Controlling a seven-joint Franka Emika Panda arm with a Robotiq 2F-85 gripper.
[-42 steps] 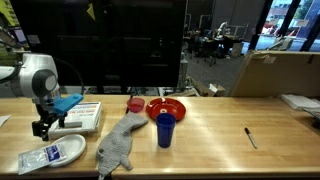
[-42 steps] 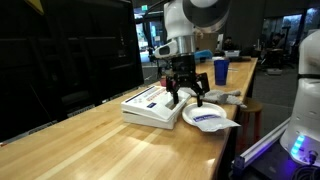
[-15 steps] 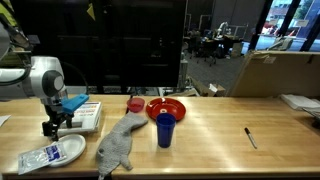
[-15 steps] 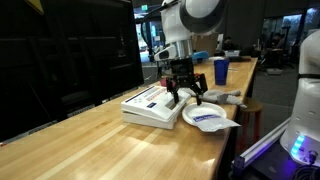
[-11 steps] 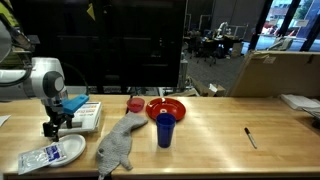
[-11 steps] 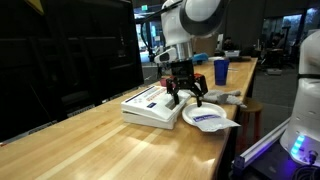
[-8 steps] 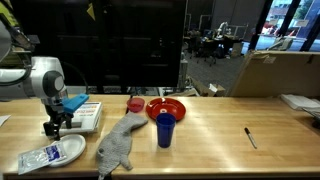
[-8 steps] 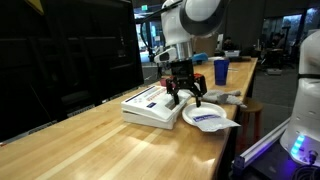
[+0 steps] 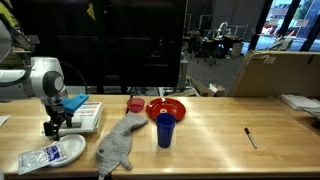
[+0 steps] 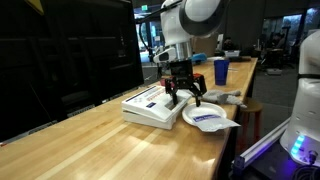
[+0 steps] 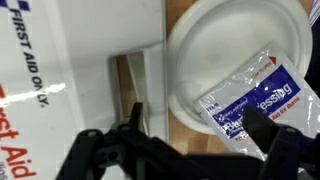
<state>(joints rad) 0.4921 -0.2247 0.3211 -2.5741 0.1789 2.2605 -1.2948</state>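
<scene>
Gripper [image 10: 186, 97] hangs empty with fingers spread wide, over the seam between first aid box [image 11: 60, 90] and plate [image 11: 190, 55]. Risk: coming down here, a finger could catch the plate rim, tip it and slide the dressing packet [image 11: 250, 100] off the counter [image 9: 220, 130] edge. Box is white and flat with red lettering, lying near the counter's end, with the plate beside it toward the front edge

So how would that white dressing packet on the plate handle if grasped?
The white plastic dressing packet looks thin, so probably floppy and light. Lying across the rim of the round white plate, its smooth wrapper may slip.
</scene>
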